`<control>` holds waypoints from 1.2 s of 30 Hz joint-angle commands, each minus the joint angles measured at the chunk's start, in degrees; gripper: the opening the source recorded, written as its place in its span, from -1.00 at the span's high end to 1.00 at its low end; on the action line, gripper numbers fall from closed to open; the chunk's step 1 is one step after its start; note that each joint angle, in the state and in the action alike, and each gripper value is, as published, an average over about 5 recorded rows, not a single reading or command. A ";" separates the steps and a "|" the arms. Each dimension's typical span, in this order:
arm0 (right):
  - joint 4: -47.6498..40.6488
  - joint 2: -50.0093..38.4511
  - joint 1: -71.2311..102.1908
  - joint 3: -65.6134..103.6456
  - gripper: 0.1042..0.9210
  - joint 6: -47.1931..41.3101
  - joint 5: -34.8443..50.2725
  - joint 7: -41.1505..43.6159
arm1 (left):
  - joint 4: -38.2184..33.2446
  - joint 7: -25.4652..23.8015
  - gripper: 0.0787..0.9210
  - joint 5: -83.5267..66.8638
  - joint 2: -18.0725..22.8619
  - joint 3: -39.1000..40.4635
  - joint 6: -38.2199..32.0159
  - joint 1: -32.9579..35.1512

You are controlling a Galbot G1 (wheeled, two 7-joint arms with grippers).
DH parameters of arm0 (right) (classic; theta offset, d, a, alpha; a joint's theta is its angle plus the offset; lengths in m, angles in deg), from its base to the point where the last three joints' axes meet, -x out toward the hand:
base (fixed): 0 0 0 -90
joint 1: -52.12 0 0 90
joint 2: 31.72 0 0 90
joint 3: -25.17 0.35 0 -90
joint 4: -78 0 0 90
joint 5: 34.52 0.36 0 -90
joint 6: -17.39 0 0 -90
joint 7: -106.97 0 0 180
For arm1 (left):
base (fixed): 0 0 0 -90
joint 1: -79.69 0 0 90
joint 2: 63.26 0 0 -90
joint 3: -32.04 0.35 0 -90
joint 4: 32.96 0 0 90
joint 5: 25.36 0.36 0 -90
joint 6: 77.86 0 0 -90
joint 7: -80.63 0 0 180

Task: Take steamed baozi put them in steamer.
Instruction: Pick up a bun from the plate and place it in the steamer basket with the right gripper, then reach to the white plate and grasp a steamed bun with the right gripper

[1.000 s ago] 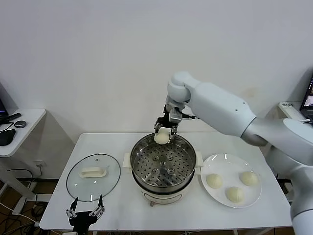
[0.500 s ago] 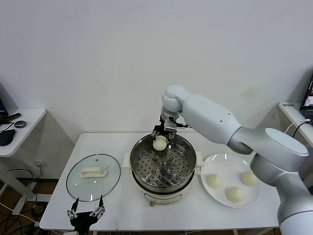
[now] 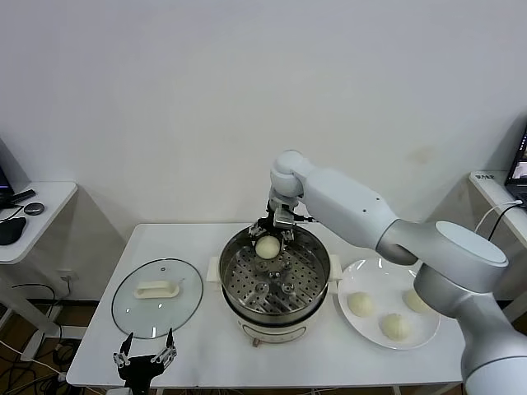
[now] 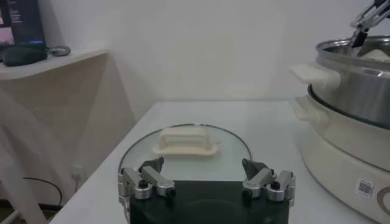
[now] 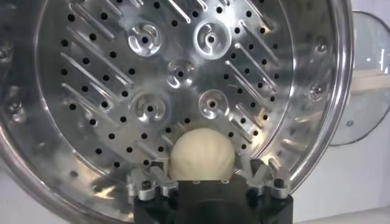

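From your head camera, the right gripper (image 3: 268, 234) is reaching over the far rim of the steamer (image 3: 275, 278), with one baozi (image 3: 266, 247) sitting just under it on the back part of the perforated tray. That view leaves you unsure whether the fingers touch the bun; the right wrist camera settles it: the baozi (image 5: 202, 156) lies on the tray between the two fingertips (image 5: 147, 182), which stand apart on either side with a gap showing, so the jaws are spread and not clamped on it. The same wrist view gives you the tray's holes and raised round bosses in the steamer (image 5: 317, 91), and a slice of the glass lid (image 5: 365, 85) past the rim. Only the head camera shows the other three baozi (image 3: 360, 304), grouped on the white plate (image 3: 375, 273) at the steamer's right, and the whole glass lid (image 3: 157, 297) lying flat at its left. The left gripper (image 3: 145, 356) hangs at the near edge of the table (image 3: 206, 354), by the lid; its own wrist camera shows the left gripper (image 4: 207, 182) with jaws wide apart and empty, the lid (image 4: 183, 143) ahead of it and the steamer's wall (image 4: 353, 97) beside.
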 commanded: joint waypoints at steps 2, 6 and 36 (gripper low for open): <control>5.21 -3.06 -3.10 -1.81 -0.76 -7.06 9.05 2.98 | -0.02 -0.03 -0.77 -0.02 -0.01 0.02 0.05 0.00; 11.10 -7.30 -6.78 -0.92 -0.76 -13.83 13.51 5.04 | -0.20 -0.10 -0.77 0.01 -0.06 0.10 0.14 -0.12; 38.24 -48.56 -8.31 -11.98 -0.76 -69.24 33.20 3.36 | -0.82 -0.40 -0.77 -0.15 -1.38 1.40 0.52 -0.92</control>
